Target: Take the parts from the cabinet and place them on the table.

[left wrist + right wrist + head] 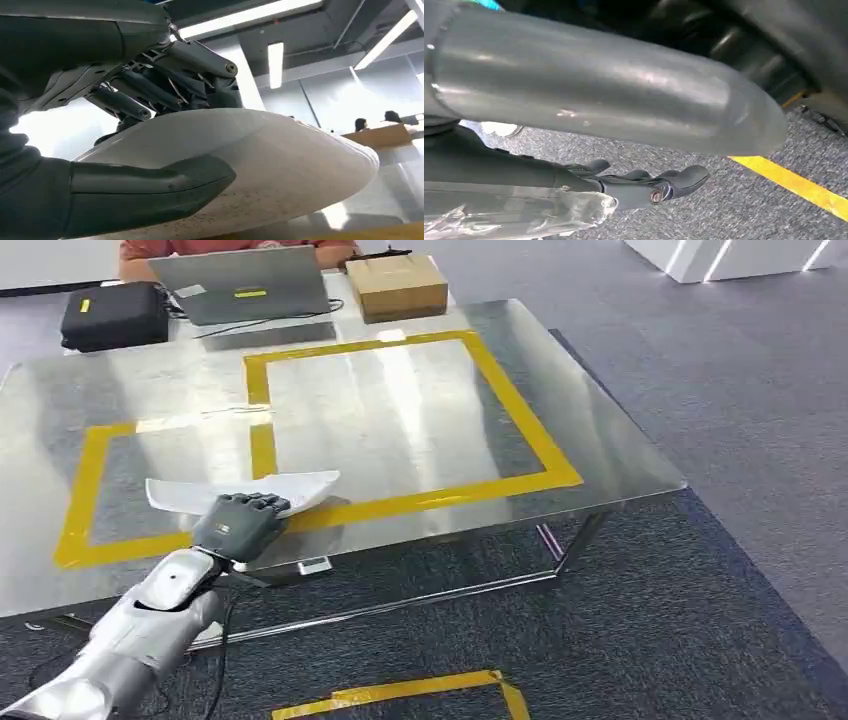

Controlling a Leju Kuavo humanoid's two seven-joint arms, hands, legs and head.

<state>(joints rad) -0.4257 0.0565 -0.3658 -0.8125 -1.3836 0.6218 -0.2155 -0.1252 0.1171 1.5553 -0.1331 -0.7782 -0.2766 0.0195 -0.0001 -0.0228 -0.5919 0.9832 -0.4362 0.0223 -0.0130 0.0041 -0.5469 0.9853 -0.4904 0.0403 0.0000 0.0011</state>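
A flat white part (300,488) with a pointed end lies low over the near edge of the steel table (600,440), across the yellow tape line. My left hand (238,525) grips it at its near side. In the left wrist view the thumb (150,185) lies on one face of the white part (280,160) and the fingers (165,85) press on the other. Whether the part touches the tabletop I cannot tell. My right hand (644,182) hangs over grey carpet with its fingers loosely stretched out and nothing in them.
Yellow tape (520,420) marks two boxes on the tabletop. At the far edge stand a laptop (245,285), a cardboard box (397,285) and a black case (113,315), with a person (230,248) behind them. More yellow tape (400,695) lies on the carpet in front of the table.
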